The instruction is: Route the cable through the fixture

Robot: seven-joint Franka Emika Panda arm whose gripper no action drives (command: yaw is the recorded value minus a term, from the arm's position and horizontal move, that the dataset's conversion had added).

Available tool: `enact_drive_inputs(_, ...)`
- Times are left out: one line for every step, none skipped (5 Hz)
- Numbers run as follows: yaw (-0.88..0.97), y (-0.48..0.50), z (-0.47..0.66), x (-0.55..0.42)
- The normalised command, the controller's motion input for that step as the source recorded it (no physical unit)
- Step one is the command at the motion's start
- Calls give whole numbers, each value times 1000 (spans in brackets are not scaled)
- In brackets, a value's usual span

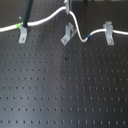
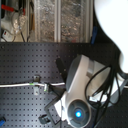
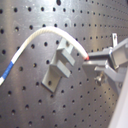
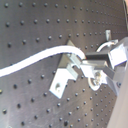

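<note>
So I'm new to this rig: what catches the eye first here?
The white cable snaking across the dark perforated board in the first exterior view, with a green band near that view's left and a blue one toward its right. In the first wrist view, the fingers pinch it right beside the diagonal grey fixture.

White cable (image 1: 50, 19) with green band (image 1: 19, 25) and blue band (image 1: 86, 37). Grey metal fixture (image 1: 66, 36); two more grey clips (image 1: 108, 32). Black board (image 1: 60, 90) dotted with regular hole grid. White arm (image 2: 75, 85) with glowing blue light (image 2: 77, 114).
</note>
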Motion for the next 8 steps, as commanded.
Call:
enact_drive_inputs(191,0,17,0)
enact_drive_inputs(0,-38,2,-115)
enact_drive_inputs(-320,-61,79,-475)
enact_drive_inputs(0,-21,1,-30)
enact_drive_inputs(-49,-14,430,-353)
enact_drive_inputs(0,-48,183,-109)
enact_drive_inputs(0,62,28,-53)
enact_drive_inputs(-29,74,463,-262)
